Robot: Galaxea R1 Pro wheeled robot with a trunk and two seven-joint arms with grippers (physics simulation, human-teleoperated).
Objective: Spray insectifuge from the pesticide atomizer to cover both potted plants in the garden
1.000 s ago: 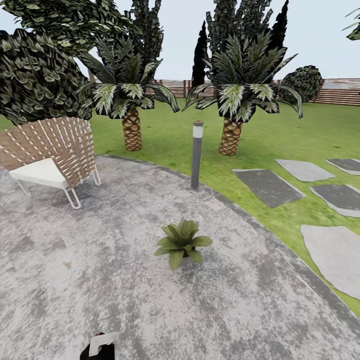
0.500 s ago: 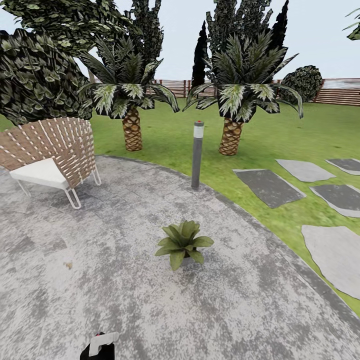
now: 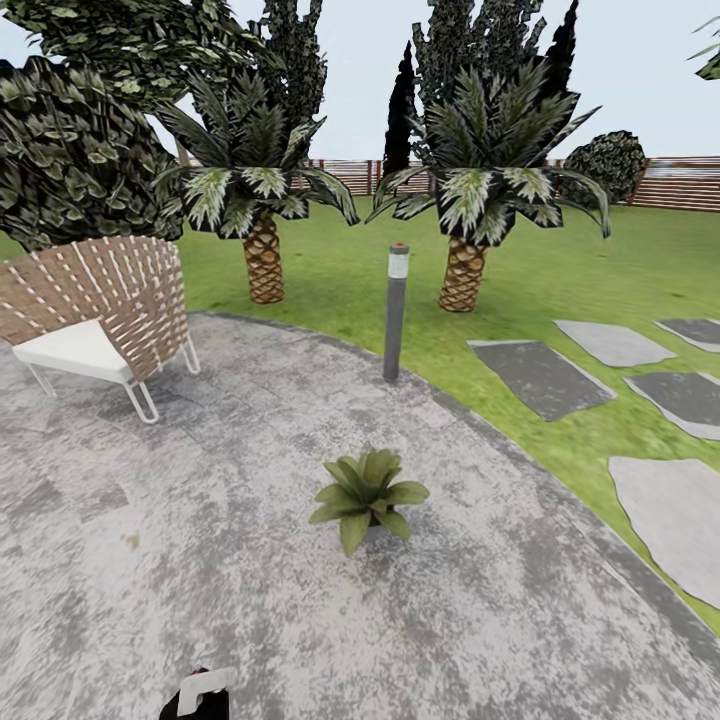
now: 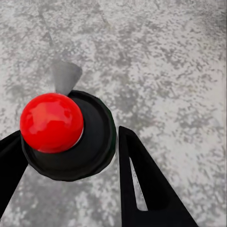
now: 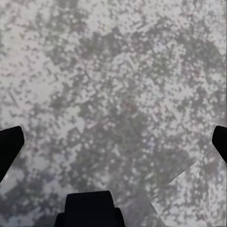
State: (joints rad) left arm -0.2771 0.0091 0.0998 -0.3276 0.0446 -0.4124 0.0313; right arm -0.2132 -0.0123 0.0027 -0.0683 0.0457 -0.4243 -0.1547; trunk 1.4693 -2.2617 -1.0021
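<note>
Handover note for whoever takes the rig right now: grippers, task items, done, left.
Left gripper: shut on the pesticide atomizer, red cap up, over the patio; its pale trigger head shows in the head view.
Right gripper: open, empty, over paving.
One potted plant stands on the patio ahead, short of the bollard lamp.
Done: atomizer picked up.
Left: close in, spray this plant fully, then find and spray the second; no spray visible so far.
</note>
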